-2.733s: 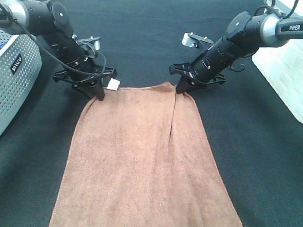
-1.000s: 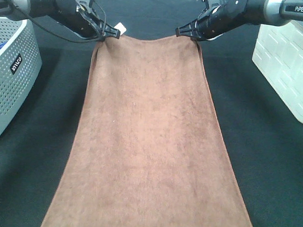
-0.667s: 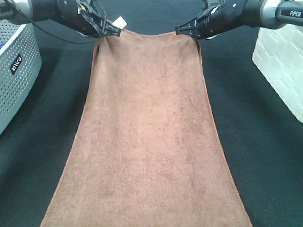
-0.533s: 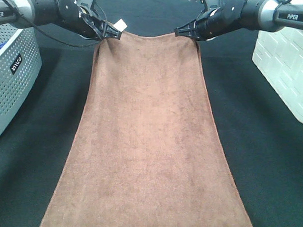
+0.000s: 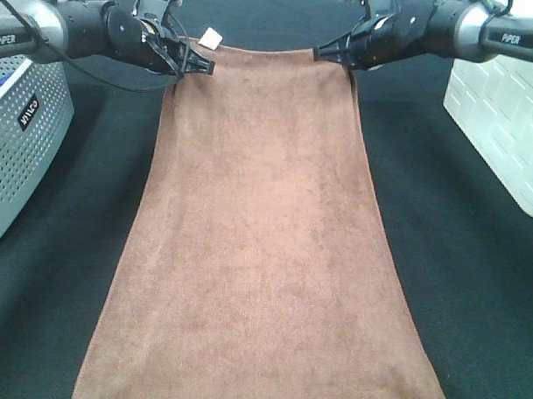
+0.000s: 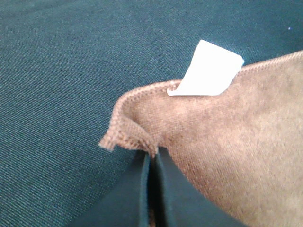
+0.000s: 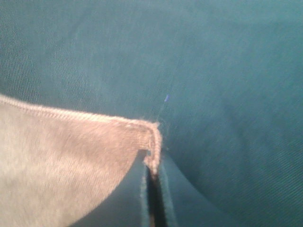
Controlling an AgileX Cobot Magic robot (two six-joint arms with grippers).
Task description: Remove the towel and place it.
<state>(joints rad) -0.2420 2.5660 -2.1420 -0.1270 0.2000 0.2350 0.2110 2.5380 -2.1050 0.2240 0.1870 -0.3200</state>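
Note:
The brown towel (image 5: 261,234) hangs stretched flat between both grippers, its near end running to the bottom edge of the high view. My left gripper (image 5: 201,66) is shut on the towel's far left corner (image 6: 142,132), beside the small white tag (image 5: 209,39) (image 6: 208,75). My right gripper (image 5: 322,54) is shut on the far right corner (image 7: 152,156). In both wrist views the black fingers (image 6: 165,189) (image 7: 170,194) pinch the hemmed edge above the dark cloth.
A grey perforated basket (image 5: 19,130) stands at the left edge. A white plastic bin (image 5: 506,112) stands at the right. A dark cloth-covered table (image 5: 474,285) lies under everything.
Both grippers have lifted the towel's far corners off the table and pulled them up and away, spreading the towel taut. In the last half second they drifted slightly further.

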